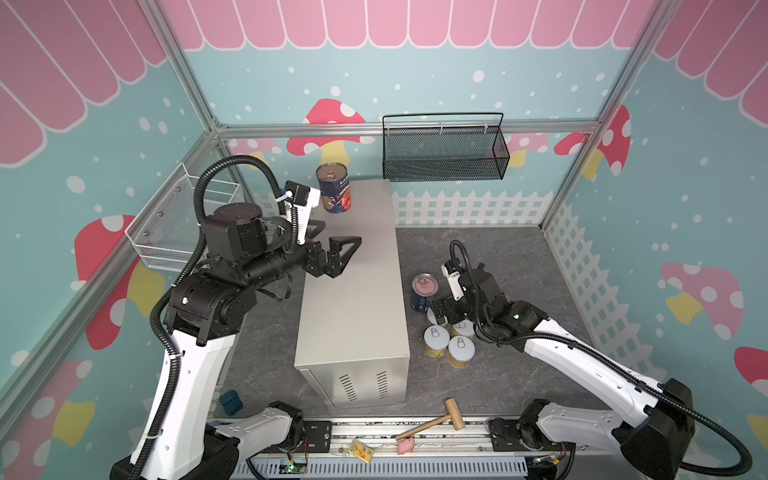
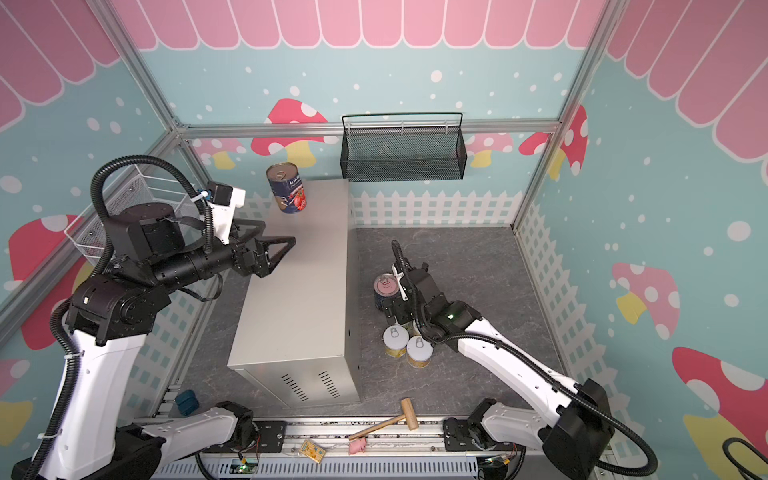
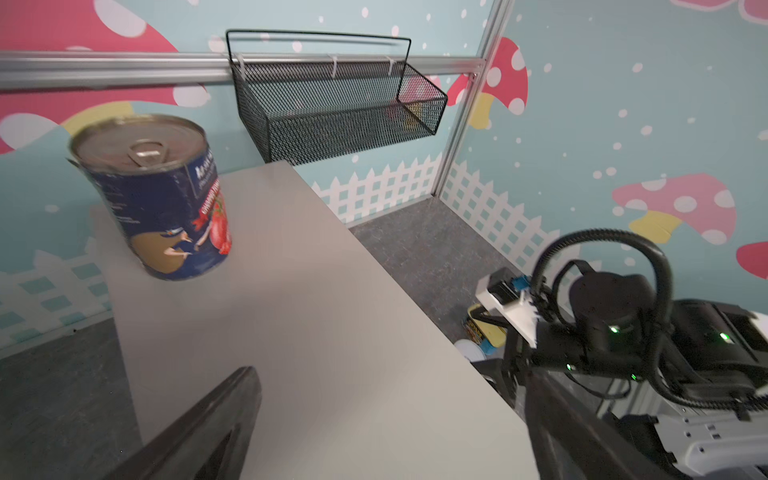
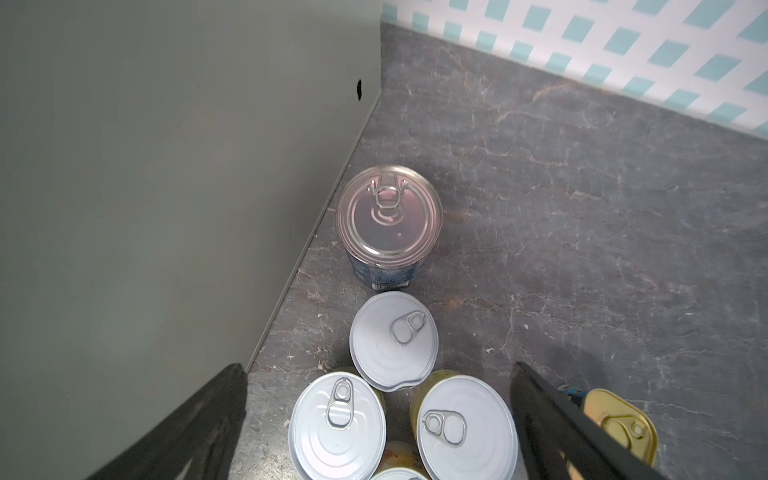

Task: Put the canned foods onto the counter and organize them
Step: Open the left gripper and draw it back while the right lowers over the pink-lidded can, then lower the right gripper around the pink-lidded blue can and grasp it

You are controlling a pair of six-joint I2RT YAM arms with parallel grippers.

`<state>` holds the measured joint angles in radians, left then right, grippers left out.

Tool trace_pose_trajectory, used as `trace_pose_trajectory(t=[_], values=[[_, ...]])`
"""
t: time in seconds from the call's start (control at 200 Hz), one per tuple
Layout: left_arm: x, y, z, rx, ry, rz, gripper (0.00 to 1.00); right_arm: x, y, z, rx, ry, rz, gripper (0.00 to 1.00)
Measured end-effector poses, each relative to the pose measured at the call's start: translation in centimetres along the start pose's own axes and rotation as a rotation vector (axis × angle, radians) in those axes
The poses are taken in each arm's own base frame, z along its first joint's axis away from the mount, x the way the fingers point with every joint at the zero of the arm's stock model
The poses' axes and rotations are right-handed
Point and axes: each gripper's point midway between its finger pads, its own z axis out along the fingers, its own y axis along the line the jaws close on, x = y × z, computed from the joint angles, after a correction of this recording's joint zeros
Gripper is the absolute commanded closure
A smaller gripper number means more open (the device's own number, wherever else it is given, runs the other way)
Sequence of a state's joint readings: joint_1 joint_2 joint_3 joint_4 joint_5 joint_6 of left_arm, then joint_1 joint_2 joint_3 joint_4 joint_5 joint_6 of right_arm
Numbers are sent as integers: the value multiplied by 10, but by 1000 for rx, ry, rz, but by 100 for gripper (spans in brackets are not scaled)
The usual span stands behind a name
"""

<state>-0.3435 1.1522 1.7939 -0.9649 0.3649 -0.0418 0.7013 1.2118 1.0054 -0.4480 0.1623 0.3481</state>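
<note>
A tall dark-blue can point(image 1: 333, 188) point(image 2: 286, 188) point(image 3: 158, 195) stands upright at the far end of the beige counter point(image 1: 353, 299) point(image 2: 299, 299). My left gripper point(image 1: 332, 243) point(image 3: 386, 395) hovers open and empty over the counter's middle, short of that can. On the floor right of the counter stand a second blue can point(image 1: 424, 289) point(image 4: 388, 216), several yellow cans point(image 1: 437, 341) point(image 4: 336, 419) and the gold-topped SPAM tin point(image 4: 619, 424). My right gripper point(image 4: 378, 374) hangs open above the yellow cans, its fingers apart on either side of the cluster, holding nothing.
A black mesh basket point(image 1: 444, 151) hangs on the back rail. A white wire basket point(image 1: 174, 232) hangs on the left wall. A wooden mallet point(image 1: 436, 419), a pink toy point(image 1: 405, 446) and a yellow card point(image 1: 360, 450) lie at the front rail. A teal object point(image 1: 230, 402) sits front left.
</note>
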Motion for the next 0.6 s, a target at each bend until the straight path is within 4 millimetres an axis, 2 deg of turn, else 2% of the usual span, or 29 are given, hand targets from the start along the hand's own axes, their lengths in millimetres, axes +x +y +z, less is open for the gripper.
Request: trace_pose_trajectory(t=[0.17,0.26,0.385,0.6], values=[[24,-25,-5,66,75,15,1,10,2,31,-18,91,-12,4],[34,-35,-5,88,117,32,1,14,2,48,-23,133,-15,11],[45,-40,-6,94,158,51,1,17,-1,70,-25,168,-14,18],[53,-40,-9,91,187,76,1,13,-5,102,-16,191,-12,17]])
